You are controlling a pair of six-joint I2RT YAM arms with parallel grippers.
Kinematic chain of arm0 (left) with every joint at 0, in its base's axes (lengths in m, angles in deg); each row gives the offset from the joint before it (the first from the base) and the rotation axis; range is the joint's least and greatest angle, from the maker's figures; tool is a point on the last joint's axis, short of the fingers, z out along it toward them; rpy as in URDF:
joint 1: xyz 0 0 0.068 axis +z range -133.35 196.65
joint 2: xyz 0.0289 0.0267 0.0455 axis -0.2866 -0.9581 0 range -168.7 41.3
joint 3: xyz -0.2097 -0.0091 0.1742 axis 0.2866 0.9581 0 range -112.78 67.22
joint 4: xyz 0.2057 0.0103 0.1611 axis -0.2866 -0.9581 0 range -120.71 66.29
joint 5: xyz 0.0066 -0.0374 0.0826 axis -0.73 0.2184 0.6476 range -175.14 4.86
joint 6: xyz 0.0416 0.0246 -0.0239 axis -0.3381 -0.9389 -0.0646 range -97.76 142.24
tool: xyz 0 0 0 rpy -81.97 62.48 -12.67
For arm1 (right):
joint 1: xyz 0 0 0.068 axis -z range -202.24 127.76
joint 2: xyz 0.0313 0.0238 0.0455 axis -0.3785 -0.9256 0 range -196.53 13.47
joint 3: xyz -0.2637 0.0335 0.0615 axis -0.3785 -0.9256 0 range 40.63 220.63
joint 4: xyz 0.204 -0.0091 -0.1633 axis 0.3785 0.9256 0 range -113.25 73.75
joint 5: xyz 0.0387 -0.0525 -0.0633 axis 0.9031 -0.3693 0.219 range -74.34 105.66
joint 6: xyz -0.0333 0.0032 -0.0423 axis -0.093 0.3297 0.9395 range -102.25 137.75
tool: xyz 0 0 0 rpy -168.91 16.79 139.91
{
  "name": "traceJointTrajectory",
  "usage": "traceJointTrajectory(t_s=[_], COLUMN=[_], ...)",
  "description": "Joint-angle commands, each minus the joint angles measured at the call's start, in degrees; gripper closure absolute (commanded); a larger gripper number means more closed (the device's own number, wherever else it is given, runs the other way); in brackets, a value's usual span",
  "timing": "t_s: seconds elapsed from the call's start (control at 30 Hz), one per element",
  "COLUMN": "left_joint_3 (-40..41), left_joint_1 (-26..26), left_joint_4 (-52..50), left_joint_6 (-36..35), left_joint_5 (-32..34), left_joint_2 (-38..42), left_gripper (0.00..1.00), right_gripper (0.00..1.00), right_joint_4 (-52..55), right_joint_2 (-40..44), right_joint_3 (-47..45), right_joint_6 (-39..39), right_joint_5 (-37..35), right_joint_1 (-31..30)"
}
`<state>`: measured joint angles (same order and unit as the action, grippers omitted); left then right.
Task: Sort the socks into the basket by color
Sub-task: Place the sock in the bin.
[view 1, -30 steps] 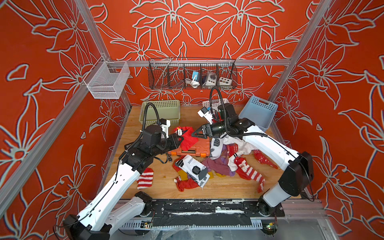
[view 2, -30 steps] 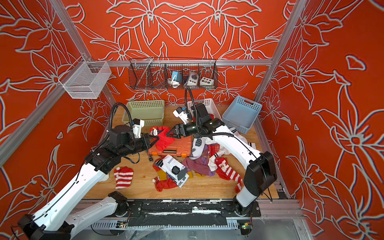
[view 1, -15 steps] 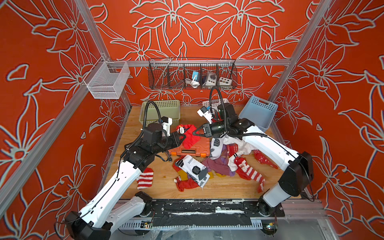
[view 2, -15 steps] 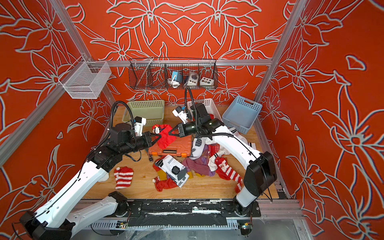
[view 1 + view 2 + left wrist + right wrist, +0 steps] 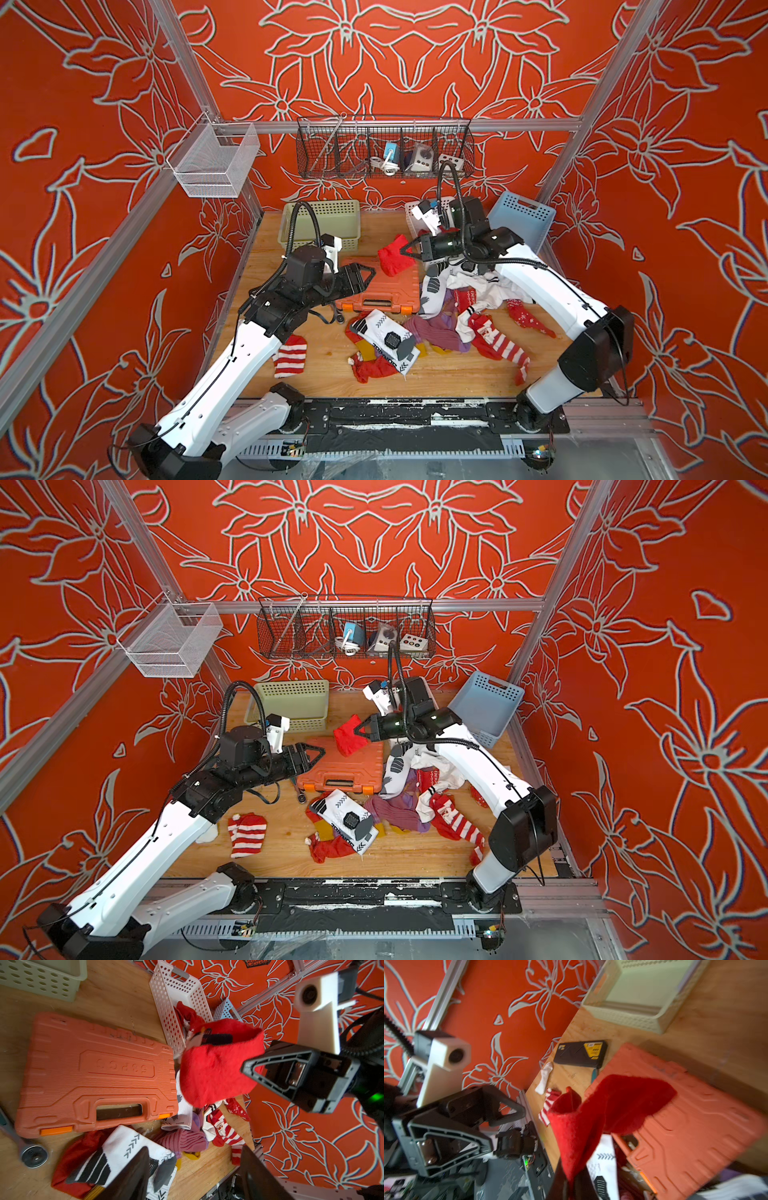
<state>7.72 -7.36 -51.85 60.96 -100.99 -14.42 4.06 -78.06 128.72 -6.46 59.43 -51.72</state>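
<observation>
Changing hands is what has just happened: the red sock [image 5: 395,261] with a white and black pattern, which a second ago hung from the left pincer [image 5: 365,275] while the right pincer [image 5: 409,249] waited spread beside it, is now pinched by the right pincer alone, its jaws pressed together on one edge of the fabric. The left pincer has let go and stayed about where it was. Its jaws stand spread and empty over the near corner of the orange tool case [image 5: 376,291], clear of the sock. The sock dangles in the air above the far end of that case and touches nothing else. The handover looks complete, and it matters because the white basket [image 5: 172,1001], which already holds red socks [image 5: 187,1014], stands just behind the right arm, an easier reach for it than for the left. The next step is probably to swing the sock back over that basket and release it. The hold is on an edge only, so a quick swing could shake it loose. The pile of socks [image 5: 453,316], red, purple and white, lies unsorted on the surface [image 5: 332,374], so much of the task remains.
</observation>
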Motion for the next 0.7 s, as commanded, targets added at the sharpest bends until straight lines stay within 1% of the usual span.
traceJointTrajectory(t_s=[0.0,0.07,0.13,0.37,0.67], left_joint_3=[-1.9,-2.3,-2.5,-4.8,-6.0], left_joint_1=[-0.1,-0.1,-0.1,0.0,0.1], left_joint_4=[-3.4,-4.3,-4.9,-8.7,-10.4], left_joint_6=[-1.5,-1.7,-2.0,-4.5,-7.5], left_joint_5=[1.7,1.9,2.1,2.9,4.0], left_joint_2=[-0.5,-0.5,-2.6,-5.8,-8.9], left_gripper=[0.32,0.32,0.32,0.33,0.33], right_gripper=[1.00,1.00,1.00,1.00,1.00], right_joint_4=[1.5,1.4,1.7,0.1,-1.7], right_joint_2=[1.0,-0.4,-1.9,-7.9,-17.7], right_joint_3=[2.9,4.4,6.2,11.7,17.9], right_joint_6=[1.4,1.3,2.0,3.0,3.0], right_joint_5=[-5.5,-7.6,-10.1,-17.9,-21.0], right_joint_1=[3.4,5.6,7.2,11.7,14.5])
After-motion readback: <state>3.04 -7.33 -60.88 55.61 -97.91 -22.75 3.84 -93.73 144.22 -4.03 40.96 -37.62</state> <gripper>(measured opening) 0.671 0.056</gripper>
